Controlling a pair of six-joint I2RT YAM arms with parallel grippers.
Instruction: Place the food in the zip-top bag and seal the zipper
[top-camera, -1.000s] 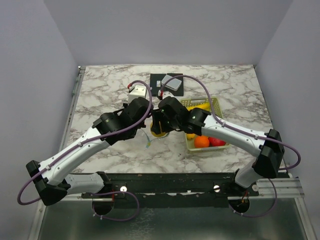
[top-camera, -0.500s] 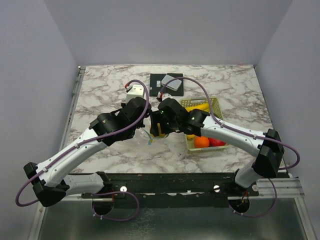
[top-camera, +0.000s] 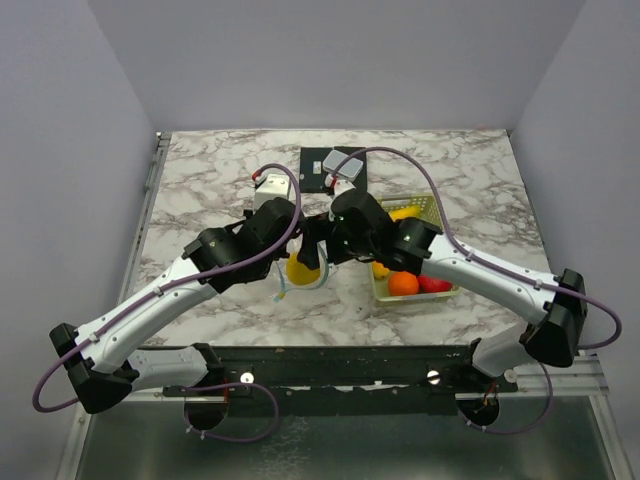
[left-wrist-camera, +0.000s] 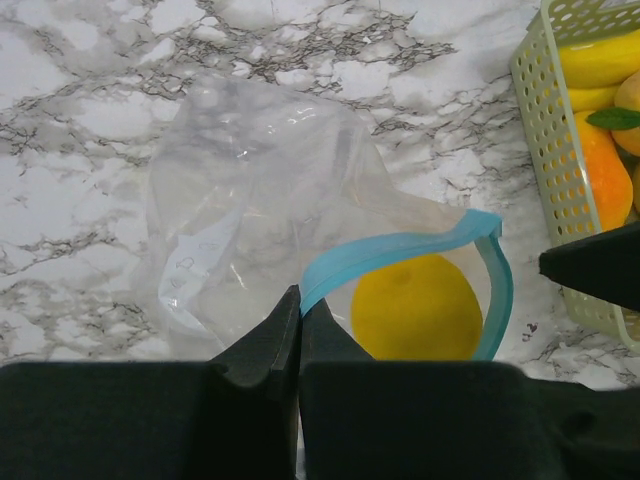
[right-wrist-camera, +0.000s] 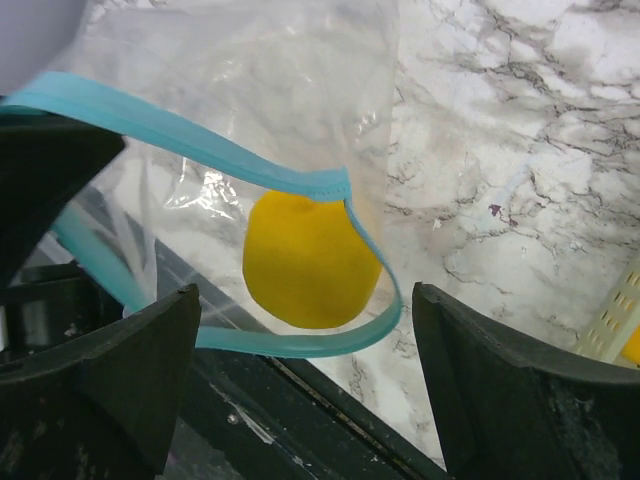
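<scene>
Two arms meet over the middle of the marble table (top-camera: 200, 170) in the top view, the left arm (top-camera: 160, 295) coming in from the left and the right arm (top-camera: 480, 270) from the right. Their wrists are close together above the zip-top bag (top-camera: 290, 285), whose clear film is hard to make out from there. A yellow toy fruit (top-camera: 303, 268) shows inside it, near the pale slotted basket (top-camera: 432, 205), which holds an orange (top-camera: 403, 283), a red fruit (top-camera: 433, 284) and more yellow pieces (top-camera: 405, 213). A black mat (top-camera: 318, 165) carrying a grey device (top-camera: 343, 167) lies at the far side. In the left wrist view, the left gripper (left-wrist-camera: 300, 300) has its fingers pressed together on the light blue zipper (left-wrist-camera: 400, 245), pinching one lip of the mouth. The strip loops round open with the yellow fruit sitting within it, and the rest of the bag lies crinkled on the marble beyond. The basket stands at the right edge, apart from the bag. In the right wrist view, the right gripper (right-wrist-camera: 305, 300) has its fingers wide apart with nothing between them; the yellow fruit lies inside the bag below, ringed by the zipper.
</scene>
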